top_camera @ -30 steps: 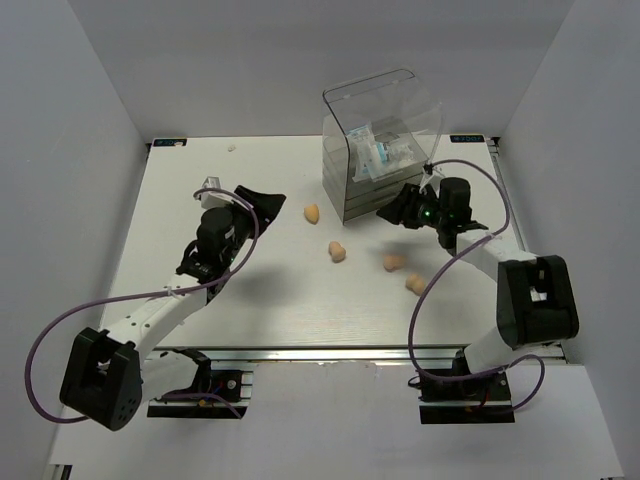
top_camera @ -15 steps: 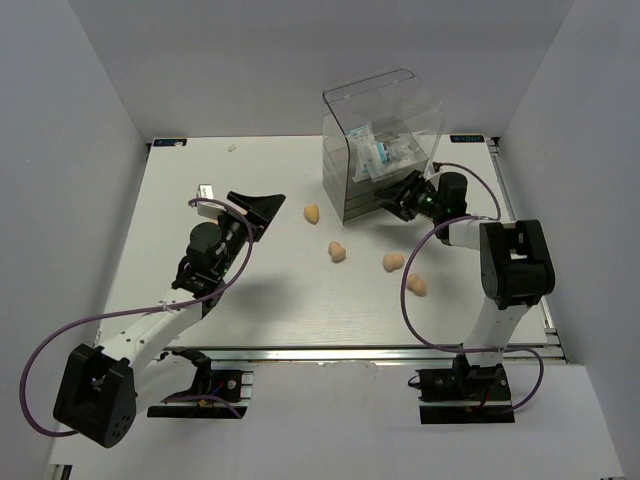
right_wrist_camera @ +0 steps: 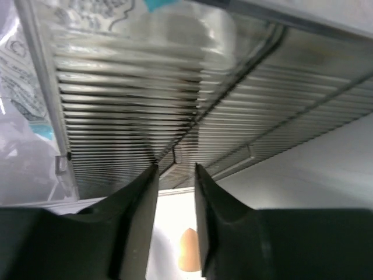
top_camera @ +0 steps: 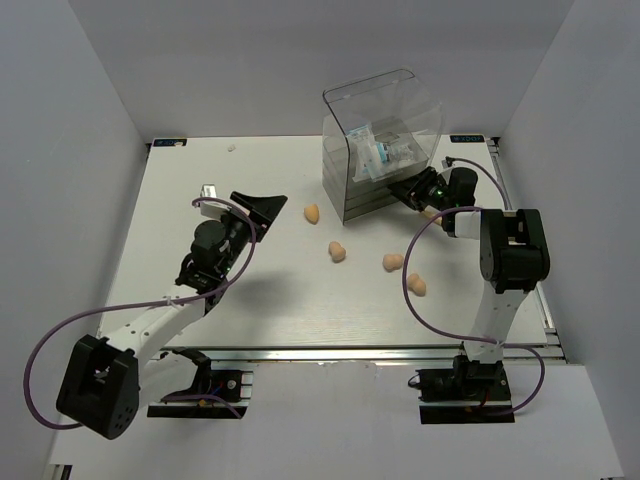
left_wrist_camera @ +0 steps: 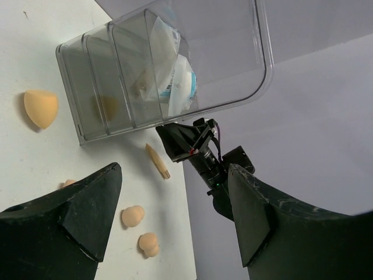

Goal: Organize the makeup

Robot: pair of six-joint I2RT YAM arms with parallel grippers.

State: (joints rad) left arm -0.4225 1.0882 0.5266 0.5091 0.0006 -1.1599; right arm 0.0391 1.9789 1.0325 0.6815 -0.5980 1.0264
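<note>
**Right arm lines up on a drawer front, sponges waiting on the table**

The right gripper (top_camera: 406,190) is nosed against the lower front of the clear drawer box (top_camera: 385,110), which stands by the far edge of the table (top_camera: 200,170), right of centre. Its wrist view shows the two fingers set narrow, with a slim gap between them. They are aimed at a small tab (right_wrist_camera: 175,154) on a ribbed drawer front. Nothing sits in the gap, and whether the tips touch the tab I can't tell. I read this as the drawer-opening step, getting a compartment out so makeup can go in.

The left gripper (top_camera: 257,210) hangs wide and empty over the table left of centre, pointed toward the box.

As for the makeup, the clear packet (top_camera: 378,152) lies in the box's top compartment. Four peach sponges (top_camera: 337,251) lie loose mid-table, strung from the box's front left corner toward the near right. The thin peach stick (left_wrist_camera: 158,161) lies just in front of the box, under the right arm.

The next move, as I judge it, is to close squarely on that tab and pull straight toward the near edge. The pull must not drag the light box along or sweep the stick.
</note>
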